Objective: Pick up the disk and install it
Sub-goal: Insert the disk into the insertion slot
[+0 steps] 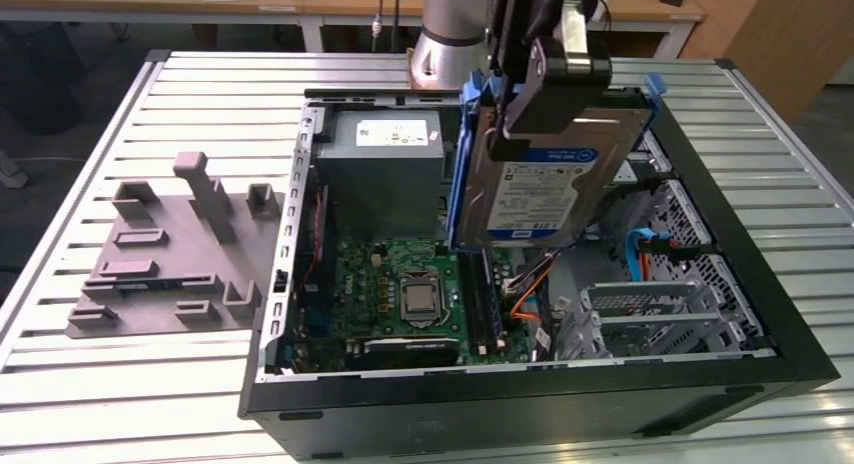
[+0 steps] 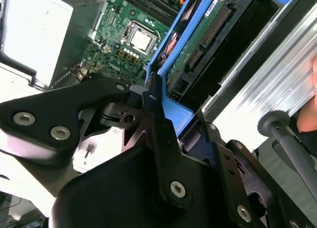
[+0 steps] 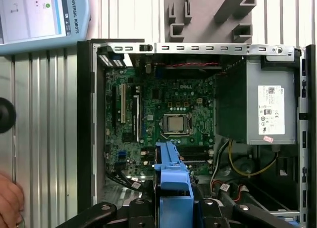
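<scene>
Well, in the exterior view my pincer (image 1: pixel 545 99) is clamped shut on the upper edge of the disk (image 1: pixel 554 189), which hangs nearly on edge, label outward, above the open computer case (image 1: pixel 534 409). Gripping it by the top edge, I judge, leaves the lower end free to go down into the case. The case lies on its side on the desk (image 1: pixel 94 404) with its panel off, so the motherboard (image 1: pixel 400 284) and the grey power supply (image 1: pixel 384 169) face up and can be reached from above. The drive cage (image 1: pixel 694 234) sits toward the exterior view's right.

In the second wrist view my fingers (image 2: pixel 159 139) pinch the disk's blue bracket (image 2: pixel 173 112), and the disk's green circuit side faces sideways, toward the camera.

In the first wrist view the bracket stands between the pincer's arms, over the motherboard's near edge and, as far as I can judge, clear of it. A person's hand (image 3: pixel 9 203) rests at the desk's edge.
</scene>
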